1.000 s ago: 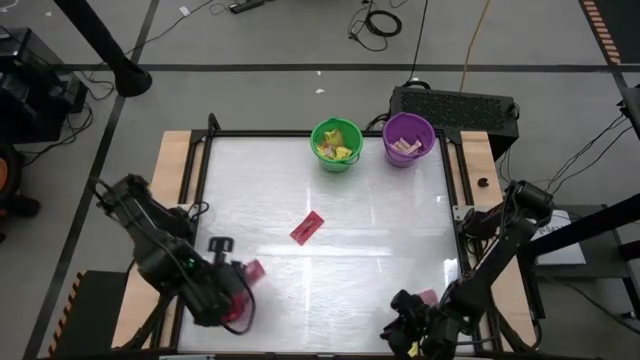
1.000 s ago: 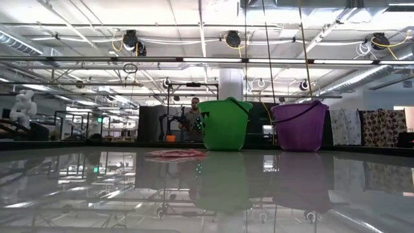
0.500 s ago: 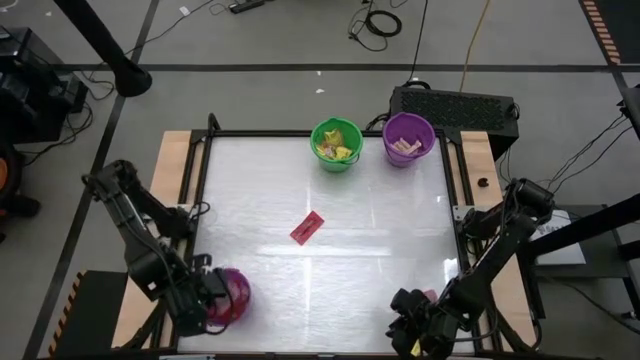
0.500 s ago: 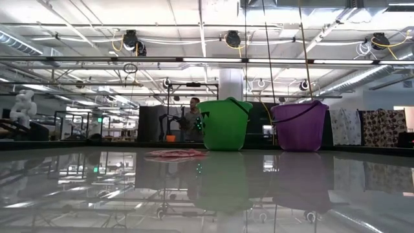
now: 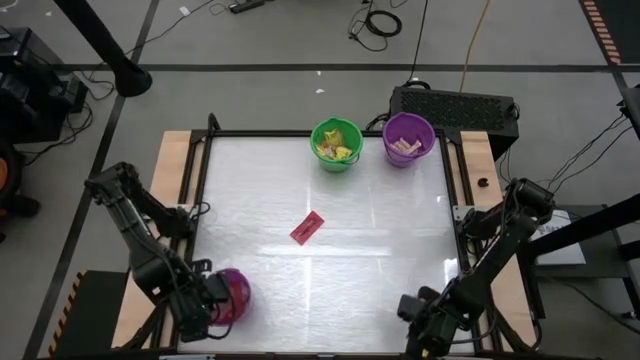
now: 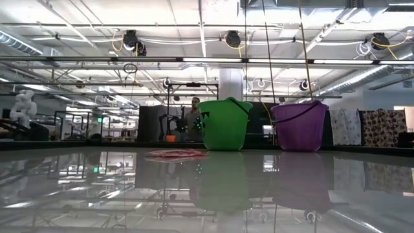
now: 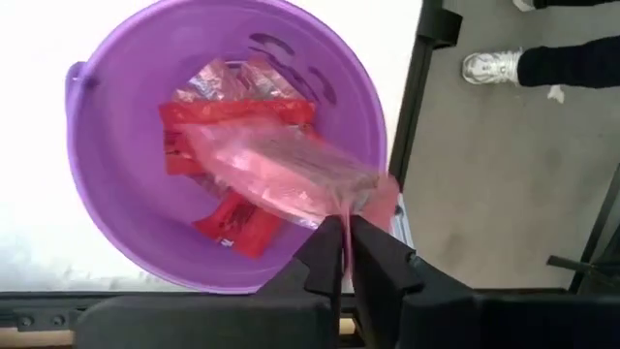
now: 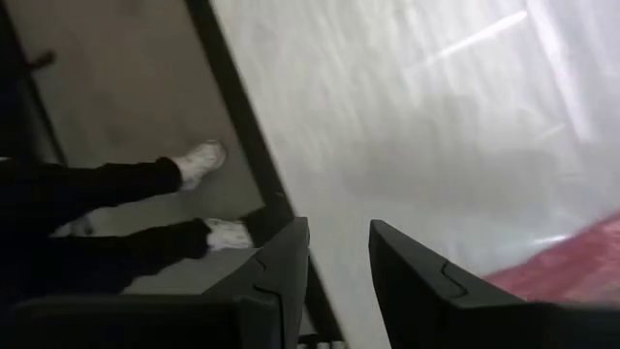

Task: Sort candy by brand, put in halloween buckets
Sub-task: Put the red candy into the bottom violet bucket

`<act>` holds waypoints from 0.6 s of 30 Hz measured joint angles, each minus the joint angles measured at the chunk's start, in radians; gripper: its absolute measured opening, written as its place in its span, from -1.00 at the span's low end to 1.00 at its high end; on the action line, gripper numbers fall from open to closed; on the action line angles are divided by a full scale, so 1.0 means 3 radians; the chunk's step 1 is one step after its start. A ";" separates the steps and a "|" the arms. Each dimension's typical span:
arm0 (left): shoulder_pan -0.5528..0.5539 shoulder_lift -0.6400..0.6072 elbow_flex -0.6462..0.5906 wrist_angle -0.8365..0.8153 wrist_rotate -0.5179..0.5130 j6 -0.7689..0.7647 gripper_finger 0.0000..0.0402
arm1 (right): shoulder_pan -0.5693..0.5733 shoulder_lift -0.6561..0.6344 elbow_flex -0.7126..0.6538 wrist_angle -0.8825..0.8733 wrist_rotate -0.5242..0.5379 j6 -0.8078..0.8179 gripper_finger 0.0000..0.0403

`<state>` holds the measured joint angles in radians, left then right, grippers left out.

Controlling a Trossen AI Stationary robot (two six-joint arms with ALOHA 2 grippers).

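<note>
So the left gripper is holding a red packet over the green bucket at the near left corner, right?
Not quite: the bucket there is purple, not green. The left wrist view shows the left gripper pinching a red packet over a purple bucket that already holds red packets. The green bucket stands at the far edge in the high view.

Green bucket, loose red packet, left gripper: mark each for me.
green bucket (image 5: 336, 160): high view, near rim.
red packet (image 5: 307, 228): high view, middle of wrapper.
left gripper (image 7: 346, 244): left wrist view, between fingertips, pinching a pink wrapper.
</note>
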<state>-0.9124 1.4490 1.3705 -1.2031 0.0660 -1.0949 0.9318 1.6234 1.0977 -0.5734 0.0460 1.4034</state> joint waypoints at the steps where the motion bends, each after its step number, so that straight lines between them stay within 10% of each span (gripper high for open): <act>1: 0.0011 0.0000 0.0000 -0.0020 -0.0001 -0.0002 -0.85 | 0.0000 0.0000 0.0000 -0.0047 0.0000 -0.0007 -0.48; 18: 0.0404 0.0000 0.0000 -0.0210 -0.0221 -0.0778 -0.25 | 0.0023 -0.0219 0.0000 -0.0595 -0.0156 -0.0280 -0.48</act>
<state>-0.7913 1.4490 1.3705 -1.2660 -0.0005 -1.3282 0.9387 1.5575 1.0977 -0.7519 -0.0007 1.3194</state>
